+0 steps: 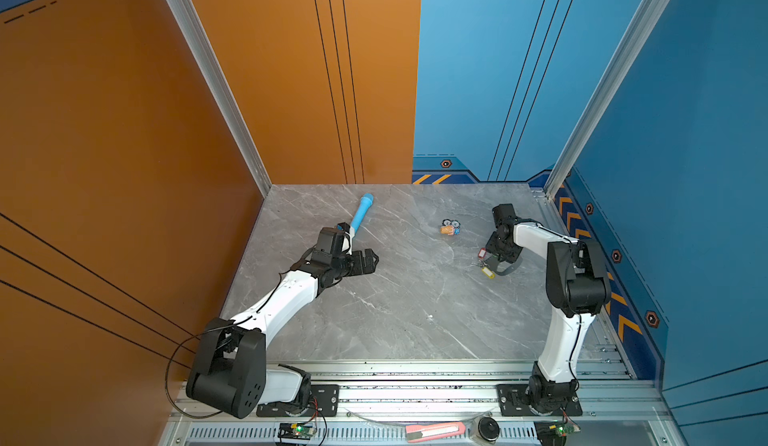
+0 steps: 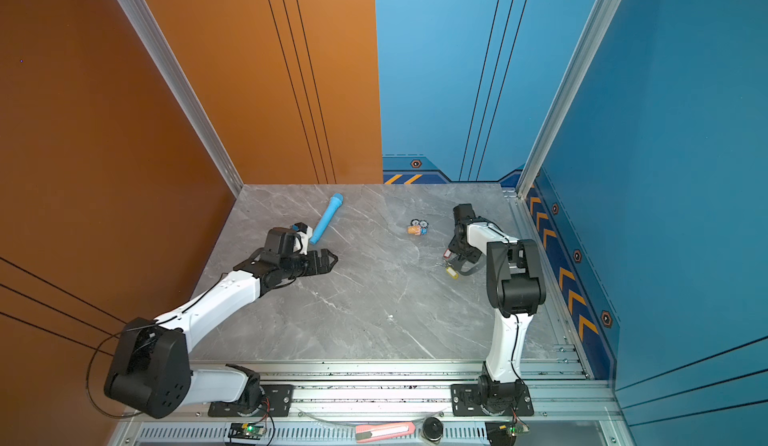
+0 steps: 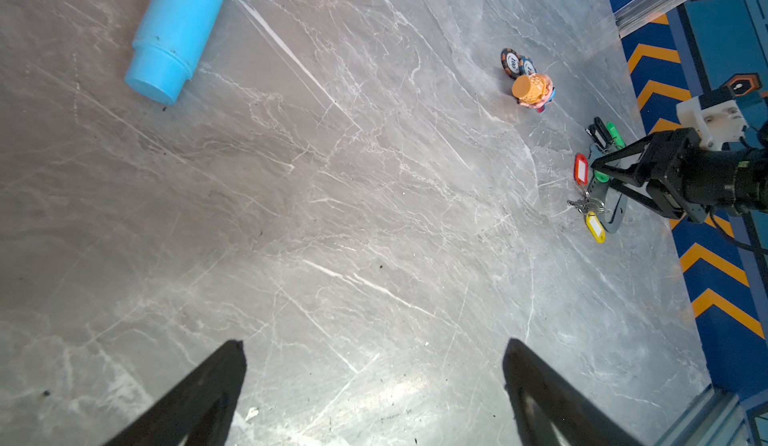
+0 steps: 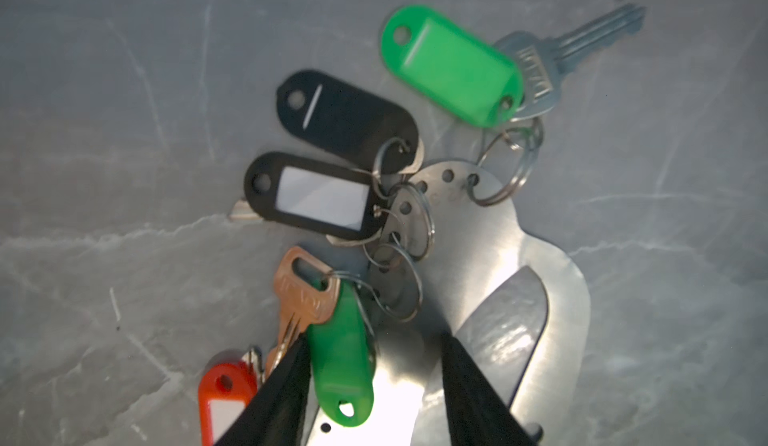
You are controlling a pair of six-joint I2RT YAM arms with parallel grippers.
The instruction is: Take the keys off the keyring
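The keyring (image 4: 478,236) lay flat on the tabletop (image 1: 395,306) directly beneath the right gripper (image 4: 370,381). Its fingers (image 4: 282,402) stood apart, astride a green tag (image 4: 340,361) lying lengthwise between them. The left gripper (image 1: 375,262), spread wide, hung well away from the keyring.

A grey marbled table (image 1: 395,306) is enclosed by orange panels (image 1: 124,132) on the left and blue panels (image 1: 478,70) on the right. A light-blue tube (image 1: 360,214) is laid flat and aslant on the table's far left part. Well apart from it, toward the far right, a small orange ribbed toy (image 3: 531,90) is seen with two dark round chips (image 3: 515,61) touching it; one chip is marked 100. Aluminium rails (image 1: 415,394) are fixed along the near edge. Below them a pink cutter (image 1: 435,431) is laid just beside a black round knob (image 1: 487,428).
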